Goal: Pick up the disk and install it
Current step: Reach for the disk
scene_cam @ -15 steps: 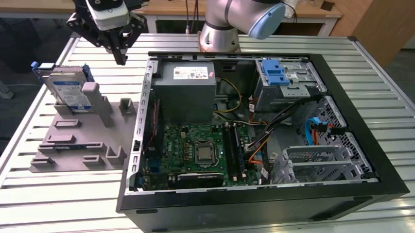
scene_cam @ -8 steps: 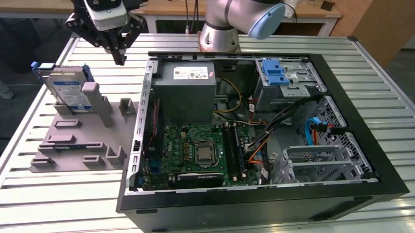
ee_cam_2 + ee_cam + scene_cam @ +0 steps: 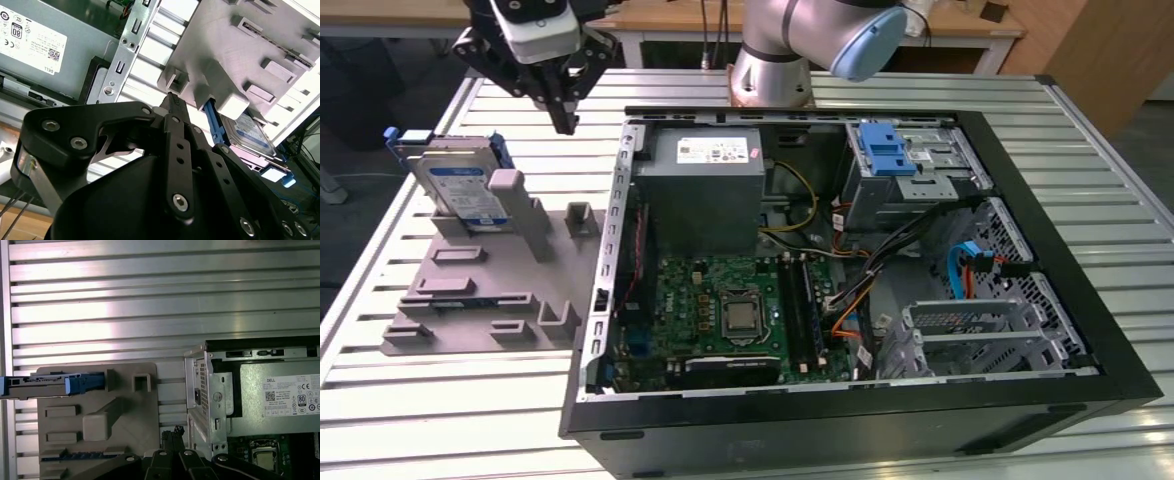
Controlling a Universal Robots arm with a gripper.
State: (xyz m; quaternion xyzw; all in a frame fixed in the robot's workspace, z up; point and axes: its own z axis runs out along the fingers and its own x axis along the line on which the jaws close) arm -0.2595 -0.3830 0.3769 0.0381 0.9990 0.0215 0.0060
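The gripper hovers over the slatted metal table, just outside the open computer case on the exterior view's left. It is level with the case corner that holds the grey power supply. Its two fingers are pressed together to a point and grip nothing. In the first wrist view we see the black fingertips meet above the strip of table between the case wall and a grey holder plate.

That plate lies flat on the table beside the case, and the disk stands on edge in it — silver, with a white-and-blue label, framed by its blue carrier bracket. It sits toward the plate's side away from the case. The disk is not in the case and is apart from the gripper.

Inside the case we can make out the green motherboard and, past the power supply, a metal drive bay with a blue latch.
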